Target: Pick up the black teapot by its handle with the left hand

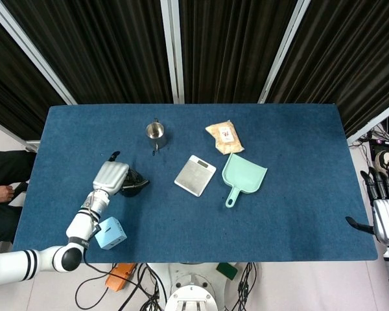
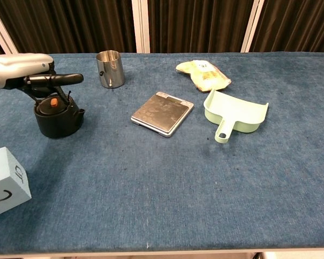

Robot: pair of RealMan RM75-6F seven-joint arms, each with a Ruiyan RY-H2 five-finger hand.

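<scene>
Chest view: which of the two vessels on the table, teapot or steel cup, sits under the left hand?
The black teapot, below the left hand; the steel cup stands apart.

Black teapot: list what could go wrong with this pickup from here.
1. The left robot hand sits over the black teapot, its fingers wrapped round the handle, but a lift may still tip the pot.
2. The metal cup stands just beyond; a sideways swing could knock it.
3. The blue cube lies beside the left forearm and could be nudged.
</scene>
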